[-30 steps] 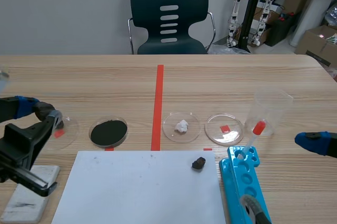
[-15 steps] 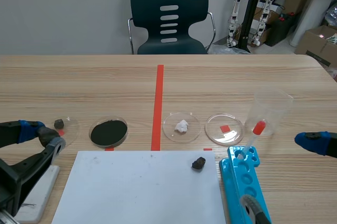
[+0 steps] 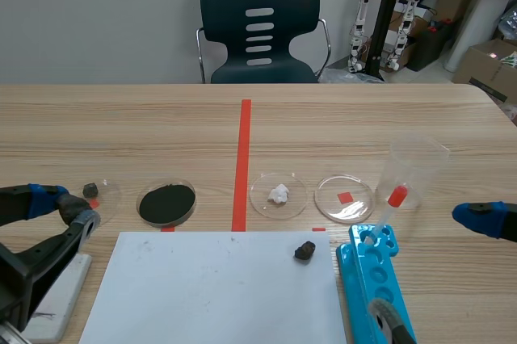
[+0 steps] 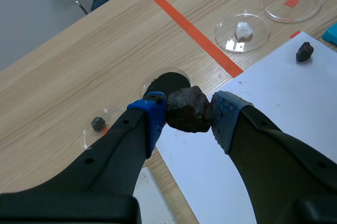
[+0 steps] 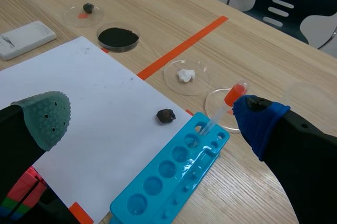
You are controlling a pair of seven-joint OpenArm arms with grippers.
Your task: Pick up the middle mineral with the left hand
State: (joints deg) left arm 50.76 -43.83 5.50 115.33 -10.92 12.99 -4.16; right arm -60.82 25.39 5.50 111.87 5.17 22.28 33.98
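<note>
My left gripper is shut on a lumpy dark brown mineral, held in the air between its blue pads above the table's left part. In the scene view that gripper sits low at the left, just short of a petri dish holding a small dark mineral. A white mineral lies in the middle dish. Another dark mineral rests on the white paper. My right gripper stands open near the table's right edge, with nothing between its fingers.
A dish of black powder stands left of the red tape line. An empty dish, a clear beaker and a red-bulbed dropper are at the right. A blue well tray borders the paper. A white block lies under the left arm.
The left arm has drawn back from over the leftmost dish toward the table's near edge, uncovering the small dark mineral there. The right arm has stayed still.
</note>
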